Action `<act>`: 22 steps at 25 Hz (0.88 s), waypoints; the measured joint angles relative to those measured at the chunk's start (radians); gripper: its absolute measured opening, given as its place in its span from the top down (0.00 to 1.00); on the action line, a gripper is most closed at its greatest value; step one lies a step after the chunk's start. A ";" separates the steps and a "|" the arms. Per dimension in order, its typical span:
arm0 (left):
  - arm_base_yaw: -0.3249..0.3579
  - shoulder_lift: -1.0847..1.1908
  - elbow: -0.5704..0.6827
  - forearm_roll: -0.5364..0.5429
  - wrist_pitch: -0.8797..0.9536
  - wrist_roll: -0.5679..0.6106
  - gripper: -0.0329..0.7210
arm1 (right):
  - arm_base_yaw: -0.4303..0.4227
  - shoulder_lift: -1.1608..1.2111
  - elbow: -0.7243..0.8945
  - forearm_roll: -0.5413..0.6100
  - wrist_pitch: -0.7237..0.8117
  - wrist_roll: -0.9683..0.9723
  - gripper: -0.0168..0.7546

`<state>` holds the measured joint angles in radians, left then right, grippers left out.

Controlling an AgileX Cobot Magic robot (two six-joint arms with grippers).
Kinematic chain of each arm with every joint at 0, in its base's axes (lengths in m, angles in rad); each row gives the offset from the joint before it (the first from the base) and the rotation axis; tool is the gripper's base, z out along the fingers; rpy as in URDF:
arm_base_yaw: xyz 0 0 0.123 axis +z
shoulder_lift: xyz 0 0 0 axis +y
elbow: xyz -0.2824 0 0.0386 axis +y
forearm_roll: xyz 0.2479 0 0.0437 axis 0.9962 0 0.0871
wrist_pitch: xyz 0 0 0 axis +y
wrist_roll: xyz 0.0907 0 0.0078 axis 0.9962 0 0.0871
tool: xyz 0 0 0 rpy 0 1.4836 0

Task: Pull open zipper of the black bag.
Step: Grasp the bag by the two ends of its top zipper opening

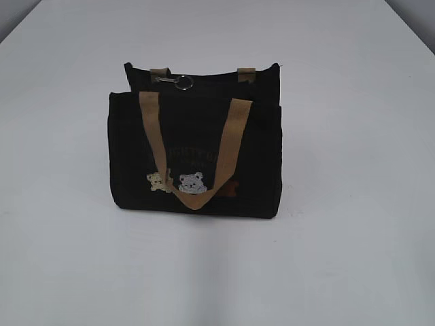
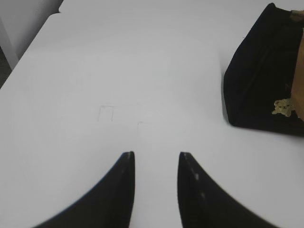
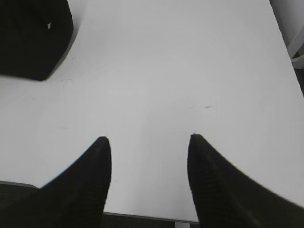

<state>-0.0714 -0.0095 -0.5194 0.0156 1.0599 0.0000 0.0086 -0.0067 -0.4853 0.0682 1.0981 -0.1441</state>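
The black bag stands upright in the middle of the white table, its tan handle hanging down over the bear patches on the front. The zipper runs along the top edge, and its silver ring pull lies near the left end. Neither arm shows in the exterior view. My left gripper is open over bare table, with the black bag off to its upper right. My right gripper is open wider, near the table's front edge, and a corner of the black bag sits at its upper left. Both grippers hold nothing.
The white table spreads bare on all sides of the bag. Its front edge shows just under the right fingers. Its left edge and right edge show in the wrist views. Faint pencil marks lie ahead of the left gripper.
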 joint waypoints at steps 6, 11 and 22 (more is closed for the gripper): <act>0.000 0.000 0.000 0.000 0.000 0.000 0.64 | 0.000 0.000 0.000 0.000 0.000 0.000 0.45; 0.000 0.000 0.000 -0.005 0.000 0.000 0.64 | 0.000 0.000 0.000 0.000 0.000 0.000 0.45; 0.000 0.473 -0.026 -0.652 -0.503 0.550 0.61 | 0.000 0.000 0.000 0.000 0.000 0.000 0.45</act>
<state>-0.0714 0.4640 -0.5451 -0.6368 0.5568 0.5500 0.0086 -0.0067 -0.4853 0.0682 1.0981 -0.1441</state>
